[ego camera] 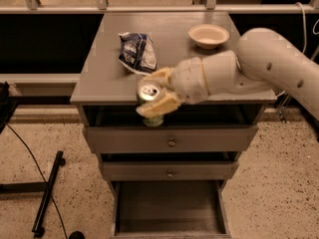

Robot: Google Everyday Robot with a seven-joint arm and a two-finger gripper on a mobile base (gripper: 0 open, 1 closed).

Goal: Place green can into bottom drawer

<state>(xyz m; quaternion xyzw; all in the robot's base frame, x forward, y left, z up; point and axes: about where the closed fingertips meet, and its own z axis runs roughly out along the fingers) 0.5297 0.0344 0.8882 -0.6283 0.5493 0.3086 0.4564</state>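
Observation:
The green can [150, 102], with its silver top and pull tab facing up, is held in my gripper [155, 92]. The pale fingers [160, 107] are shut around its sides. The can hangs in the air just in front of the cabinet's front edge, above the drawers. The bottom drawer [169, 203] is pulled open below, a wide grey box with a flat floor and nothing visible inside. My white arm reaches in from the right across the cabinet top.
A blue-and-white snack bag [137, 52] lies on the grey cabinet top [99, 78]. A beige bowl [209, 35] stands at the back right. Two shallower drawers with round knobs [171, 143] are shut. A black stand [47, 195] and cable lie on the floor at left.

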